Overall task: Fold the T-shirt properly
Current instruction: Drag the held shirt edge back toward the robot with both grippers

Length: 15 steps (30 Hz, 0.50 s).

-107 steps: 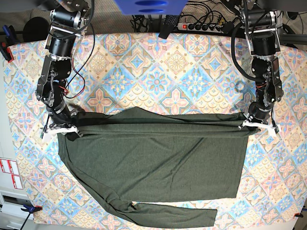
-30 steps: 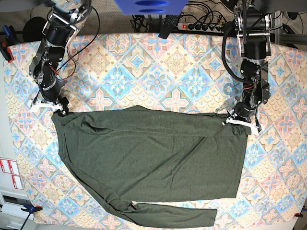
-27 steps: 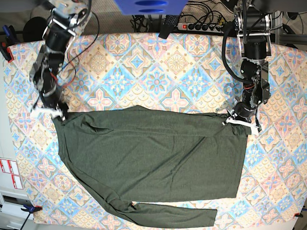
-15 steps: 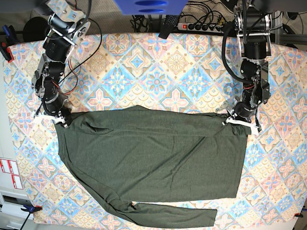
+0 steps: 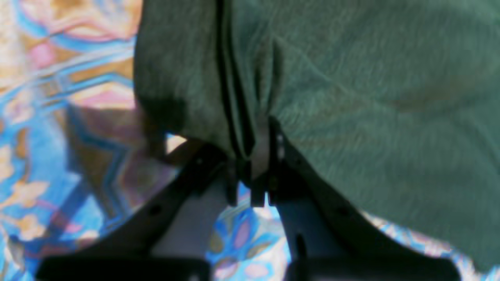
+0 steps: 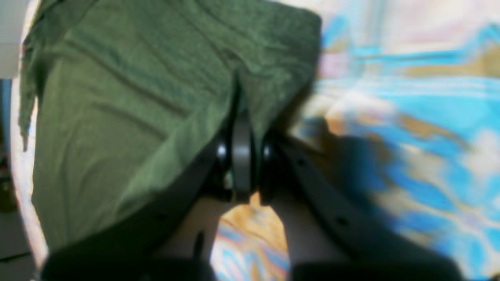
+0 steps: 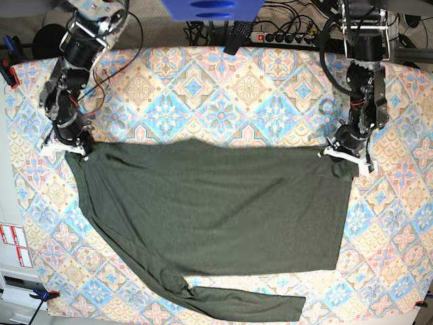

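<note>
The dark olive T-shirt (image 7: 216, 203) lies spread flat across the patterned table, with one long sleeve (image 7: 243, 302) trailing along the front edge. My right gripper (image 7: 67, 147) is at the shirt's far corner on the base view's left. The right wrist view shows it (image 6: 241, 171) shut on a pinch of the green fabric (image 6: 129, 97). My left gripper (image 7: 346, 154) is at the far corner on that view's right. In the left wrist view it (image 5: 252, 183) is shut on a bunched fold of the cloth (image 5: 371, 97).
A patterned tablecloth (image 7: 223, 101) covers the table. Behind the far edge lie a power strip (image 7: 284, 37) and cables, and a blue object (image 7: 210, 8) hangs at the top. Clamps (image 7: 8, 71) sit along the left edge, with labels (image 7: 13, 245) beside it.
The right gripper has shut on the shirt's corner. Both grippers have moved toward the far edge, drawing the shirt's top edge straight and farther back.
</note>
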Motion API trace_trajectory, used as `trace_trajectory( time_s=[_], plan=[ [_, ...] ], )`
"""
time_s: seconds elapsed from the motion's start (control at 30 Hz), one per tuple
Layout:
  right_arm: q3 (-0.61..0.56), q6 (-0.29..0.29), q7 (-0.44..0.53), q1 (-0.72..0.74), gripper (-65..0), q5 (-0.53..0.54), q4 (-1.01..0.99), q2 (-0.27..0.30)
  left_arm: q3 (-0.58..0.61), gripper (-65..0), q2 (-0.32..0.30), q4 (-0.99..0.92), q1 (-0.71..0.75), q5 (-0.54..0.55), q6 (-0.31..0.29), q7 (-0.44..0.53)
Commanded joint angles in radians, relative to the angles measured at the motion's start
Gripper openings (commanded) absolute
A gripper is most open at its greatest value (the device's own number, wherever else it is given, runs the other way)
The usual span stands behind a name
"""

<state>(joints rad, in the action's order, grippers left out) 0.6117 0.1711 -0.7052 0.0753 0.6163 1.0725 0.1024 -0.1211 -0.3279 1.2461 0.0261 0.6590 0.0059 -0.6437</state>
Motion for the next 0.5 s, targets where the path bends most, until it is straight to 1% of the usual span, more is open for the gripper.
trace_trajectory(
  time_s=[0.0,0.03,0.1,0.17,0.2,0.27,0.47],
  plan=[
    [0.003,0.005,-0.001,-0.002,-64.8,0.012,0.038,0.01,-0.002,-65.0,-0.023,0.03,-0.001,0.003,-0.004,0.012],
    [0.009,0.005,-0.004,-0.018,-64.8,0.027,0.054,0.01,-0.002,-65.0,-0.029,0.039,0.008,0.003,-0.004,0.012],
    [0.043,0.005,-0.015,-0.061,-64.8,0.09,0.088,0.01,-0.002,-65.0,-0.03,0.068,0.038,0.003,-0.004,0.011],
    [0.069,0.005,-0.044,-0.093,-64.8,0.139,0.107,0.016,-0.007,-65.0,-0.04,0.111,0.076,0.003,-0.004,0.011],
    [0.078,0.005,-0.06,-0.105,-64.8,0.152,0.113,0.029,-0.015,-65.0,-0.053,0.134,0.097,0.003,-0.004,0.011],
    [0.09,0.005,-0.087,-0.134,-64.8,0.169,0.127,0.04,-0.035,-65.0,-0.061,0.177,0.143,0.003,-0.004,0.011],
    [0.122,0.005,-0.116,-0.249,-64.8,0.205,0.176,0.04,-0.093,-65.0,-0.064,0.26,0.263,0.003,-0.004,0.009]
  ],
)
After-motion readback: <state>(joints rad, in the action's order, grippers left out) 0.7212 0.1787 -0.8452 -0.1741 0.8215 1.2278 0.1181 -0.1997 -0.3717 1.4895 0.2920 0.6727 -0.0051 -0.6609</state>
